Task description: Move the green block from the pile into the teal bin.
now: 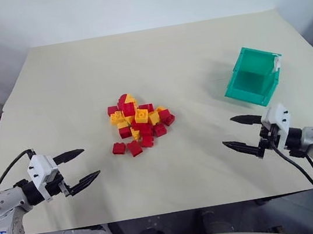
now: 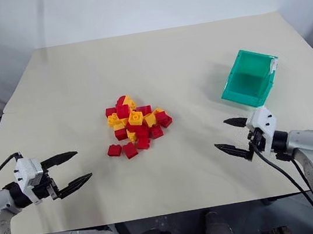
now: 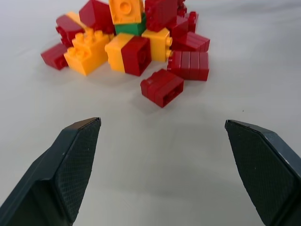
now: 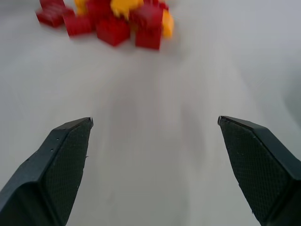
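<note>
Peeking out from under a yellow brick [image 3: 126, 10] at the top of the left wrist view, the green block [image 3: 130, 29] sits wedged inside the pile [image 1: 138, 122] at the centre of the table [image 1: 70, 88]; the teal bin [image 1: 253, 76] stands well apart at right. Left gripper [image 1: 81, 167] at lower left and right gripper [image 1: 240, 133] at lower right hover with jaws wide apart, holding nothing.

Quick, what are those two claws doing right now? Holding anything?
Left gripper: open, holding nothing, above the table.
Right gripper: open, holding nothing, above the table.
</note>
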You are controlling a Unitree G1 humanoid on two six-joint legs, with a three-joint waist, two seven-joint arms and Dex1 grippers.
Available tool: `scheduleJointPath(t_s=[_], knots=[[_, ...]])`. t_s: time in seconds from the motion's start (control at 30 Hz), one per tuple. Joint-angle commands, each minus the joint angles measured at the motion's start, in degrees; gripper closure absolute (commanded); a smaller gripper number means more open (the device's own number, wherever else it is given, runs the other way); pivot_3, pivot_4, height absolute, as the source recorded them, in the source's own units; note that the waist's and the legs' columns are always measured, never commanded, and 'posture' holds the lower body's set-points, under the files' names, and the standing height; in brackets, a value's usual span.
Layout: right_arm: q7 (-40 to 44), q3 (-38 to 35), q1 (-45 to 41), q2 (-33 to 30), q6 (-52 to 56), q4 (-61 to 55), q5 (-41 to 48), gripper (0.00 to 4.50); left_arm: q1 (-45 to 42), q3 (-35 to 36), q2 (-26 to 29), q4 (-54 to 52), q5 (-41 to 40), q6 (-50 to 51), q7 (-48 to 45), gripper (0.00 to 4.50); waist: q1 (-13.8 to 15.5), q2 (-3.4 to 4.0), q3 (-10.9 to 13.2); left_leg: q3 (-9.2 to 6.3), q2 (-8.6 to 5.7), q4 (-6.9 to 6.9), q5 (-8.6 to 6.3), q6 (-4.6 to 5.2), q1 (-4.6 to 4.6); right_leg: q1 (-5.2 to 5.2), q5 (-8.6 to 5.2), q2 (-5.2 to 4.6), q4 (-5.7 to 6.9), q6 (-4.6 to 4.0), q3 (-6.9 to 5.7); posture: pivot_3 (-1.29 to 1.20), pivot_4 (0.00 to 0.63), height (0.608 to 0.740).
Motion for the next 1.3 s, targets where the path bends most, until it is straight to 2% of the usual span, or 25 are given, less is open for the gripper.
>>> scheduleJointPath(t_s=[0.03, 0.1, 0.2, 0.33, 0.37, 0.43, 0.6, 0.63, 0.8, 0.87, 0.97, 1.13, 1.23, 1.3], knots=[[0.1, 0.0, -2.6, 0.3, 2.8, -3.5, 3.2, 0.02, 1.7, 3.9, 0.6, -2.8, -2.1, 1.9, 2.2, 0.0, 0.0, 0.0, 0.0, 0.0, 0.0, 0.0, 0.0, 0.0, 0.0, 0.0, 0.0, -0.01, 0.0, 0.0, 0.0, 0.0, 0.15, 0.74], [0.8, 0.9, -4.5, 0.6, 3.8, -3.3, 3.5, 0.02, 3.8, 4.8, 1.1, -4.0, -1.9, 3.5, 2.7, 0.0, 0.0, 0.0, 0.0, 0.0, 0.0, 0.0, 0.0, 0.0, 0.0, 0.0, 0.0, -0.02, -0.01, 0.0, 0.0, 0.0, 0.15, 0.74], [2.3, 2.8, -8.7, 1.2, 4.4, -1.5, 3.5, 0.0, 7.0, 9.0, 0.3, -6.2, -4.1, 7.7, 6.3, 0.62, -0.3, -0.01, 0.0, 0.03, 0.0, -0.01, -0.02, -0.01, 0.0, -0.03, 0.0, -0.01, -0.02, 0.0, 0.05, 0.0, 0.15, 0.74], [4.1, 4.4, -12.0, 1.8, 4.8, 0.1, 3.5, 0.0, 10.4, 14.4, -1.7, -9.2, -10.4, 8.4, 4.1, 1.82, 0.1, -0.02, 0.0, -0.02, 0.04, 0.0, -0.02, -0.03, -0.03, -0.06, -0.01, -0.06, 0.0, -0.03, 0.02, 0.0, 0.15, 0.74], [4.4, 4.6, -12.4, 1.9, 4.8, 0.4, 3.5, 0.0, 11.0, 14.9, -1.9, -9.8, -11.2, 8.5, 3.3, 2.26, 0.1, -0.02, 0.0, -0.03, 0.04, 0.0, -0.03, -0.03, -0.05, -0.06, -0.02, -0.08, -0.02, -0.03, 0.02, 0.0, 0.15, 0.74], [5.0, 5.0, -13.2, 2.1, 4.9, 0.9, 3.4, 0.0, 12.5, 15.8, -2.1, -11.1, -12.5, 8.7, 2.1, 2.75, 0.2, -0.03, 0.0, -0.03, -0.02, 0.0, -0.04, -0.01, -0.06, -0.07, -0.02, -0.08, -0.01, -0.03, 0.01, 0.0, 0.15, 0.74], [6.8, 5.9, -15.1, 2.5, 5.1, 1.7, 3.7, 0.0, 13.5, 14.5, -1.5, -14.7, -14.5, 10.6, 0.0, 4.29, 0.0, -0.02, 0.0, 0.0, -0.03, 0.0, -0.05, 0.0, -0.06, -0.06, -0.02, -0.04, -0.02, -0.03, 0.0, 0.0, 0.15, 0.74], [7.2, 5.9, -15.3, 2.5, 5.1, 1.8, 3.8, 0.0, 12.6, 13.8, -1.2, -15.0, -14.4, 11.0, 0.1, 4.48, 0.1, -0.03, 0.0, 0.0, -0.02, 0.0, -0.05, 0.0, -0.06, -0.07, -0.02, -0.02, -0.02, -0.03, -0.01, 0.0, 0.15, 0.74], [8.0, 5.7, -16.0, 2.6, 5.2, 2.1, 3.6, 0.0, 7.2, 8.1, 0.5, -16.4, -12.4, 13.7, 1.2, 4.48, 0.0, -0.02, 0.0, 0.02, -0.02, 0.03, -0.04, 0.0, -0.05, -0.06, -0.02, 0.01, 0.01, -0.03, 0.0, 0.0, 0.15, 0.74], [7.4, 5.3, -16.2, 2.9, 4.7, 2.3, 3.3, 0.0, 0.4, 1.3, 0.8, -17.3, -8.3, 16.1, 5.2, 4.48, 0.2, -0.02, 0.0, 0.03, -0.02, 0.02, -0.04, 0.0, -0.04, -0.06, -0.02, 0.03, 0.03, -0.03, 0.0, 0.0, 0.15, 0.74], [6.3, 4.6, -15.6, 3.1, 4.7, 1.6, 3.5, 0.0, -8.6, -7.1, -2.1, -18.0, -5.0, 19.3, 10.5, 4.48, 1.1, -0.05, 0.0, 0.04, -0.09, 0.07, 0.0, 0.03, -0.06, -0.05, 0.01, 0.03, 0.08, 0.01, 0.0, 0.0, 0.15, 0.74], [4.6, 4.0, -14.1, 3.7, 4.0, 0.7, 3.3, 0.0, -15.4, -15.0, -6.4, -17.2, -3.5, 20.7, 11.3, 4.48, 0.7, -0.05, 0.0, 0.19, -0.06, -0.01, -0.02, -0.01, -0.04, -0.09, 0.02, 0.12, 0.06, 0.04, 0.01, 0.0, 0.15, 0.74], [3.1, 3.4, -12.6, 4.2, 4.2, -0.7, 3.7, 0.0, -20.5, -19.7, -9.6, -13.2, -1.9, 21.1, 10.6, 4.48, 0.9, -0.06, 0.0, 0.21, -0.01, 0.02, -0.02, -0.02, -0.07, -0.08, 0.02, 0.21, 0.0, 0.03, -0.01, 0.0, 0.15, 0.74], [2.4, 3.3, -11.5, 4.4, 3.9, -1.4, 3.5, 0.0, -25.1, -22.3, -12.5, -6.0, 1.9, 18.2, 11.6, 4.48, 1.4, -0.07, 0.0, 0.26, -0.01, 0.08, 0.01, -0.02, -0.05, -0.04, 0.02, 0.22, 0.0, 0.04, 0.01, 0.0, 0.15, 0.74]])
